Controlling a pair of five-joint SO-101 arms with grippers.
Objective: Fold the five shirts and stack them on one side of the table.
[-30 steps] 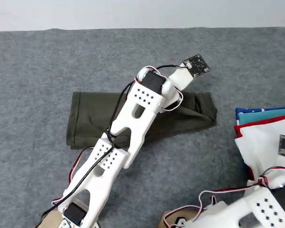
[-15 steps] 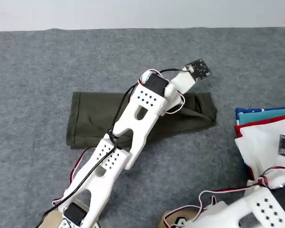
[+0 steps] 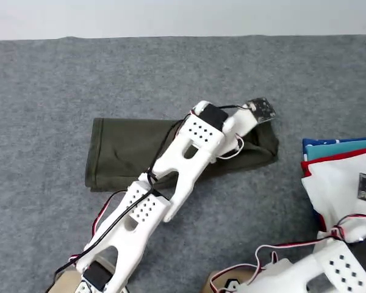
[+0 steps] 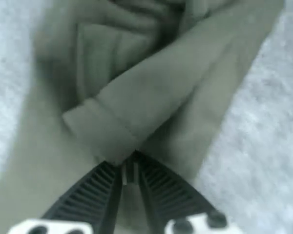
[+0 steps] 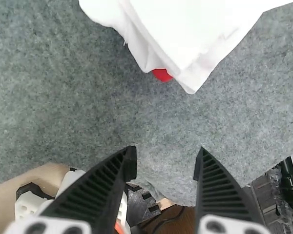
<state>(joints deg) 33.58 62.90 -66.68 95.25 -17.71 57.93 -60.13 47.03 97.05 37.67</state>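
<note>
Swinging toward 6 o'clock and dropping, the left arm [image 3: 189,149] has brought its wrist down onto the far end of the green shirt [image 3: 119,149] within the last second; the shirt itself has not shifted.

The left gripper [image 4: 129,163] has its jaws pressed together, tips against the edge of a fold in the cloth. Whether any cloth is nipped between them I cannot tell. The shirt lies mid-table as a long band running 9 to 3 o'clock, so it probably needs one more fold across.

The right gripper [image 5: 166,156] hangs spread and empty over the table [image 3: 49,85], near the white shirt [image 5: 185,34] that tops the stack [image 3: 344,177] at 4 o'clock. Blue, teal and red edges show beneath it, so the green one looks like the last.

No writing can be read on any cloth.
</note>
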